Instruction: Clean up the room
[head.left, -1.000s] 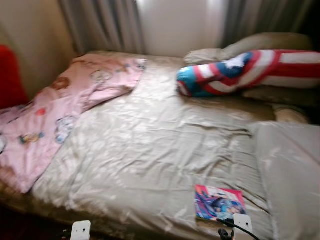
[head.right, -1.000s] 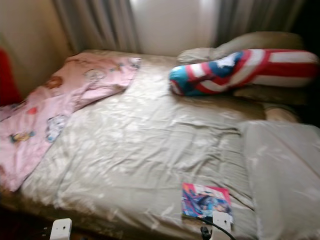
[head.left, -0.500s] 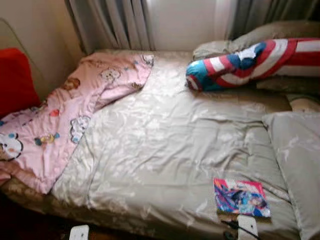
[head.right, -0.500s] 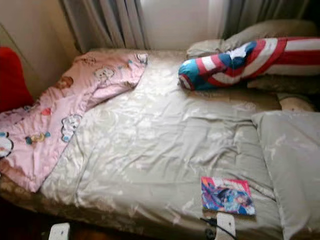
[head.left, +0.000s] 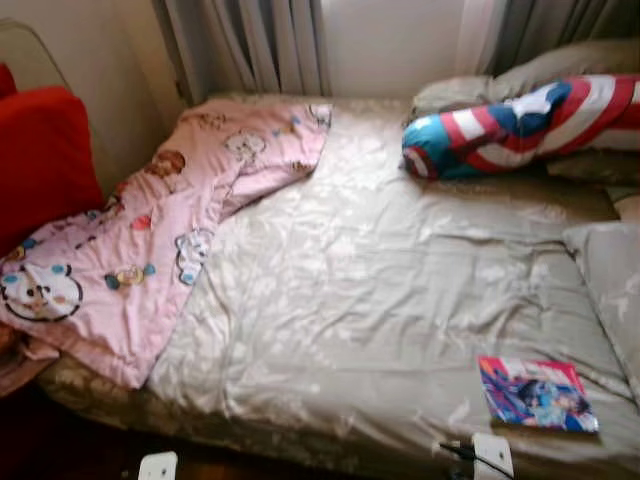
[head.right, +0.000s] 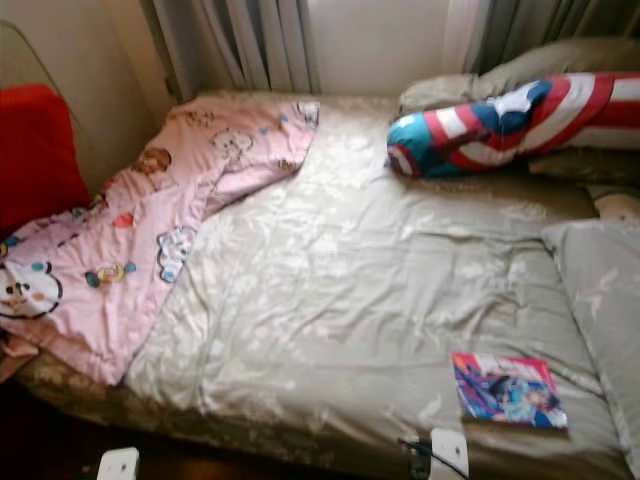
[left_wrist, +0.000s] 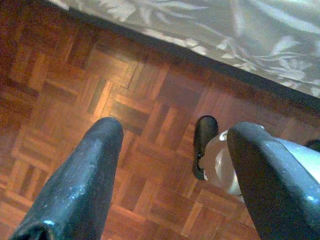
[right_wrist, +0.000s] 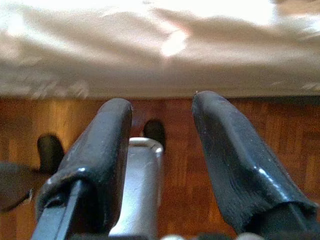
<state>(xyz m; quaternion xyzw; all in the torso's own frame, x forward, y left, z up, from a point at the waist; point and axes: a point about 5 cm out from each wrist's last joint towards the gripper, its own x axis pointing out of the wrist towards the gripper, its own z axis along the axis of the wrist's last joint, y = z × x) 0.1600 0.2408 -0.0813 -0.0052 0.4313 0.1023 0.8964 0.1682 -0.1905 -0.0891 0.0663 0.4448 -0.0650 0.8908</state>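
On the bed (head.left: 380, 290): blanket (head.left: 150, 240) at left, what looks like a bolster (head.left: 510, 130) far right, book (head.left: 537, 392) near right.

Behind the bed, grey curtains (head.left: 250, 45) hang at twelve o'clock, a red cushion (head.left: 40, 160) leans at nine o'clock, and dark parquet floor (left_wrist: 75, 100) lies below.

Bed (head.left: 380, 290): pink blanket (head.left: 150, 230), striped bolster (head.left: 520, 125), pillow (head.left: 610, 280), book (head.left: 537, 393).
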